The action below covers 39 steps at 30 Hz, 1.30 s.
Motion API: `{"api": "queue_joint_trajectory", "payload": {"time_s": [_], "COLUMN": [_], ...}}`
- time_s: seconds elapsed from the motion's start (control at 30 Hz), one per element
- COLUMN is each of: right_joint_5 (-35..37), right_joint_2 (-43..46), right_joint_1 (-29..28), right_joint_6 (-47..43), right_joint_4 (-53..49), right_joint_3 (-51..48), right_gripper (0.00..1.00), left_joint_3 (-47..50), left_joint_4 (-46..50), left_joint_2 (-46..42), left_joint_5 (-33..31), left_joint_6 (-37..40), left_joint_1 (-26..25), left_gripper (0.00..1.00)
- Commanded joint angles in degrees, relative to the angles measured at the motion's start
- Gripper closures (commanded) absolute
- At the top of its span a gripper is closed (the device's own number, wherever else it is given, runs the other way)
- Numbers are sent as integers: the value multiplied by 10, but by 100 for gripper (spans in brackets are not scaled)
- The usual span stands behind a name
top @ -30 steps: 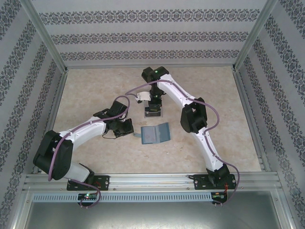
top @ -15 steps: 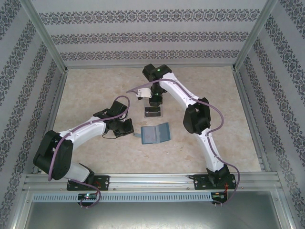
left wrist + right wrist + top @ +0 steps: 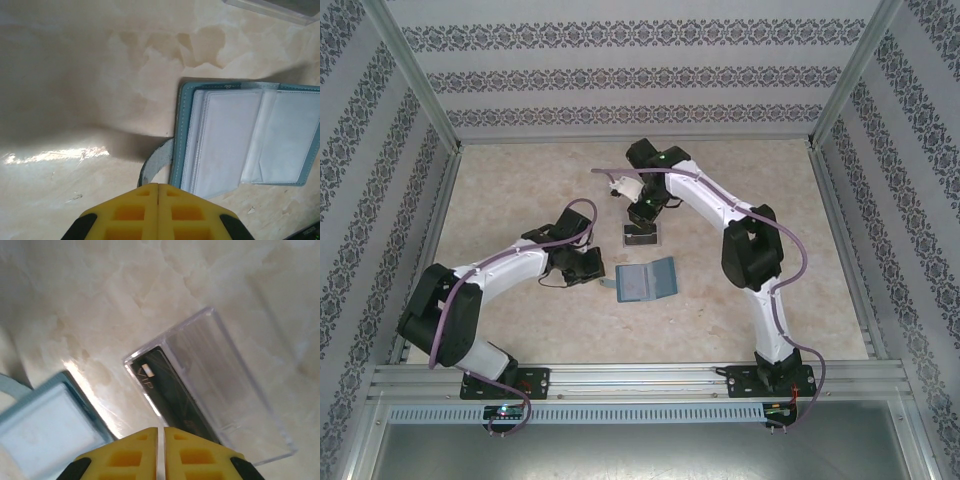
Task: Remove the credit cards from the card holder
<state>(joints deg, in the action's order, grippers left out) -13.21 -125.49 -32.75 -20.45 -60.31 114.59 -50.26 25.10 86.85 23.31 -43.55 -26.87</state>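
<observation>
The teal card holder (image 3: pixel 646 281) lies open on the table, its pale clear sleeves (image 3: pixel 227 140) facing up; I cannot tell whether a card is inside. My left gripper (image 3: pixel 158 186) is shut, its yellow tips right at the wallet's grey tab strap (image 3: pixel 156 161), whose end is hidden under them. In the top view the left gripper (image 3: pixel 599 272) sits just left of the wallet. One dark credit card (image 3: pixel 170 390) marked VIP lies in a clear plastic box (image 3: pixel 235 385). My right gripper (image 3: pixel 161 429) hovers above that box, jaws slightly open with nothing between them.
The clear box (image 3: pixel 628 236) stands just beyond the wallet, under the right gripper (image 3: pixel 643 212). A corner of the wallet (image 3: pixel 45 432) is at the lower left of the right wrist view. Patterned walls and metal rails enclose the marble-look table (image 3: pixel 520 190).
The right gripper has risen a little over the clear box, and its elbow swung right. The left arm shifted slightly. The wallet and box stayed put.
</observation>
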Motion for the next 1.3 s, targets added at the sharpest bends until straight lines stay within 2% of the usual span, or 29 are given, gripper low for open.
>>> {"api": "queue_joint_trajectory", "payload": {"time_s": [0.0, 0.17, 0.3, 0.4, 0.5, 0.8, 1.27], "right_joint_5": [-39, -55, -35, -57, -91, -103, -101], "right_joint_2": [58, 132, 172, 180, 187, 222, 214], "right_joint_1": [4, 3, 3, 2, -1, -25, -58], "right_joint_6": [173, 312, 397, 444, 455, 510, 563], "right_joint_4": [72, 181, 204, 195, 198, 255, 275], "right_joint_3": [-54, -178, -225, -235, -249, -324, -381], "right_gripper": [86, 85, 86, 90, 92, 88, 84], "left_joint_3": [-24, -41, -56, -64, -72, -81, -64], "left_joint_4": [2, -4, -5, -10, -14, -21, -22], "left_joint_2": [12, 32, 51, 67, 84, 116, 146], "left_joint_5": [13, 27, 33, 38, 43, 53, 60], "left_joint_6": [17, 16, 17, 16, 16, 17, 24], "left_joint_1": [5, 0, -9, -17, -23, -29, -31], "left_gripper": [94, 95, 95, 95, 95, 97, 98]}}
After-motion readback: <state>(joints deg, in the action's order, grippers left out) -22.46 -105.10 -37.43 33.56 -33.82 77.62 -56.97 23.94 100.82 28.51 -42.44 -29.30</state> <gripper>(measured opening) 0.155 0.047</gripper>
